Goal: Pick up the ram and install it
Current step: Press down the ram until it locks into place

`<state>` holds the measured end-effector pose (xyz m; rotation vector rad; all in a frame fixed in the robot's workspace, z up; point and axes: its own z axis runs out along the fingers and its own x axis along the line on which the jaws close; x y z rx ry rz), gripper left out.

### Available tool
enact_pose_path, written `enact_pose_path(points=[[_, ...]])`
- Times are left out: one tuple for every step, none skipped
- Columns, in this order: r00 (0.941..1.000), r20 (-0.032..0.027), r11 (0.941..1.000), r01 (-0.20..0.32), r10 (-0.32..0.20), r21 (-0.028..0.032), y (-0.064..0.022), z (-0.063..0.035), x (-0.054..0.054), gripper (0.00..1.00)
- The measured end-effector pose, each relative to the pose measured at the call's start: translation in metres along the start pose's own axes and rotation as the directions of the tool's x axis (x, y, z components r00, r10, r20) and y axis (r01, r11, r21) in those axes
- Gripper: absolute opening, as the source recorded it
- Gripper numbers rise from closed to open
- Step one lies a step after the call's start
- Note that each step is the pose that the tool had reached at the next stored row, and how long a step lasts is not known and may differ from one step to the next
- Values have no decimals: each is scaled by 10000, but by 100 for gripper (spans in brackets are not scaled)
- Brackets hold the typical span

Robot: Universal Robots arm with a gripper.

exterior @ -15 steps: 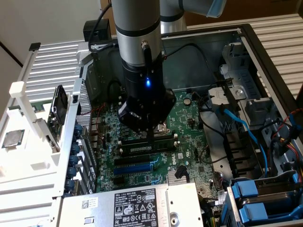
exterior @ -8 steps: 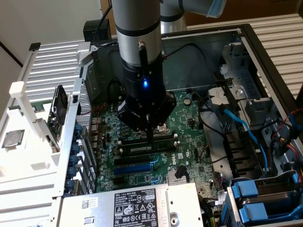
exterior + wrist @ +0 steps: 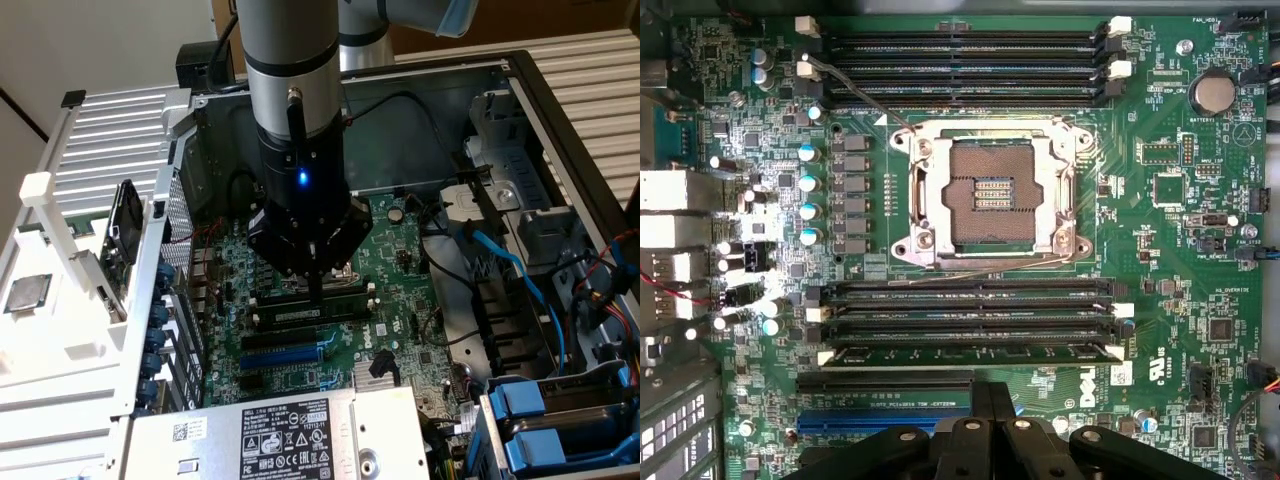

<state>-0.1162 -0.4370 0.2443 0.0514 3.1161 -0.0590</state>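
**Seating the ram**

Exterior view: our pincer [image 3: 316, 290], fingers together, is just above the ram [image 3: 310, 313] lying in its slot.

Wrist view: the ram [image 3: 970, 351] sits between white clips; we should push straight and evenly.

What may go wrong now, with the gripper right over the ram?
The ram lies in a slot close beside the open processor socket; a sideways slip of the gripper might hit its bare contacts. I cannot tell whether the white end clips have closed, so one end may sit high.
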Motion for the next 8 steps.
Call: enact_pose_path(points=[[10000,0,10000,0,0,0,0,0,0,11],[10000,1,10000,-1,1,-1,0,1,0,11],[10000,0,10000,0,0,0,-3,0,0,11],[10000,0,10000,0,0,0,-3,0,0,11],[10000,0,10000,0,0,0,-3,0,0,11],[10000,0,10000,0,0,0,-3,0,0,11],[10000,0,10000,0,0,0,-3,0,0,11],[10000,0,10000,0,0,0,-3,0,0,11]])
